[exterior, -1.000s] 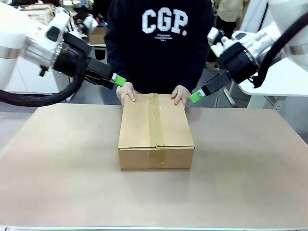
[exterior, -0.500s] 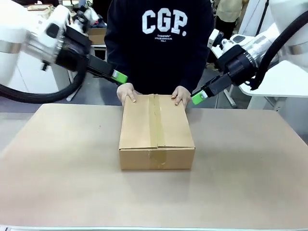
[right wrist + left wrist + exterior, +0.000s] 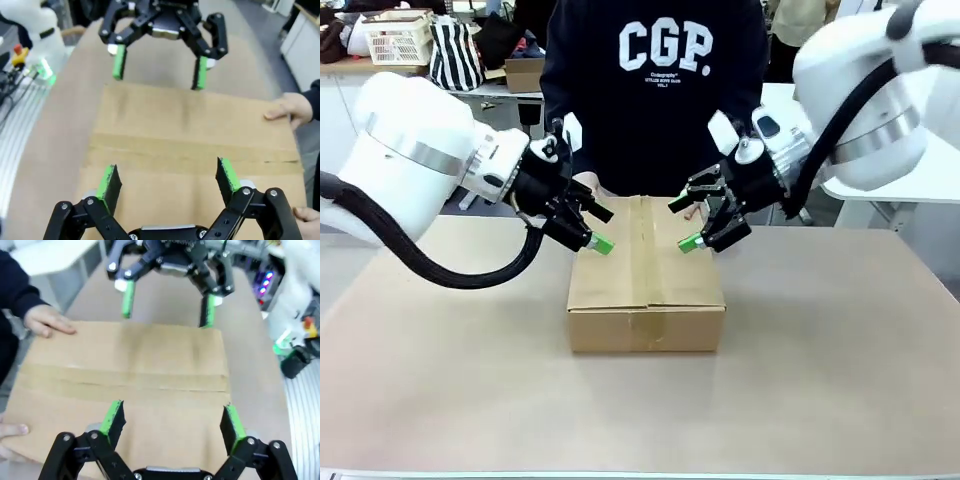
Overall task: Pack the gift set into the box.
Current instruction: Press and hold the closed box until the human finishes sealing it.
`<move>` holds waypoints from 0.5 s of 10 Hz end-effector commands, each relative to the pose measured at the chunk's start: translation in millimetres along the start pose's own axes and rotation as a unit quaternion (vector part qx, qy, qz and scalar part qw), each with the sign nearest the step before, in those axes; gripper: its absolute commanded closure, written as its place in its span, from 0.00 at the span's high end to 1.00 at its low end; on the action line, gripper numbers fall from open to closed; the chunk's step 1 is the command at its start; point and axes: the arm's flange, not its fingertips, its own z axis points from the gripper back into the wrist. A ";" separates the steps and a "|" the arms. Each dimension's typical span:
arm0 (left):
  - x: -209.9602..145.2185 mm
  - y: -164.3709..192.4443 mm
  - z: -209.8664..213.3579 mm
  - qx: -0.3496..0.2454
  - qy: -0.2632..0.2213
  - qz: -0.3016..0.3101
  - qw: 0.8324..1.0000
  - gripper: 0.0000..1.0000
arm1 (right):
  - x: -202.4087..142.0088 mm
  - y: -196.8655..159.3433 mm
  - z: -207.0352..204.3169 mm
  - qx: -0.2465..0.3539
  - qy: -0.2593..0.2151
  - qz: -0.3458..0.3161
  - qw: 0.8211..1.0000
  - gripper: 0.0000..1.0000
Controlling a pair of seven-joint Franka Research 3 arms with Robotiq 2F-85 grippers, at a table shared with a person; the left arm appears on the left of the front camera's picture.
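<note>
Left gripper [image 3: 600,229] and right gripper [image 3: 685,222] both spread wide, empty, hovering just above the taped cardboard carton [image 3: 645,280] between them; likely stiff, light, smooth; best pinched at flap edges; person's hand [image 3: 47,322] touches its rim.

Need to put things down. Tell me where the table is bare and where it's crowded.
Bare: the table between the box and the near edge, and on both sides of it. Crowded: above the box, left gripper and right gripper, jaws open; a person's hand rests on its far end.
</note>
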 end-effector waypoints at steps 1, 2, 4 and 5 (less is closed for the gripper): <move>-12.3 13.3 -2.6 -0.001 -0.025 0.007 1.000 1.00 | -42.6 -1.7 -12.5 -0.017 -0.047 -0.006 0.999 1.00; -26.8 22.2 -3.2 -0.005 -0.013 0.017 1.000 1.00 | -57.3 -1.6 -16.1 -0.013 -0.057 -0.032 0.998 1.00; -21.4 12.3 -6.9 -0.008 -0.005 0.016 1.000 1.00 | -73.8 0.0 -19.5 0.018 -0.066 -0.082 0.994 1.00; -21.4 12.3 -6.9 -0.008 -0.005 0.016 1.000 1.00 | -65.9 -0.7 -17.1 -0.002 -0.039 -0.045 0.998 1.00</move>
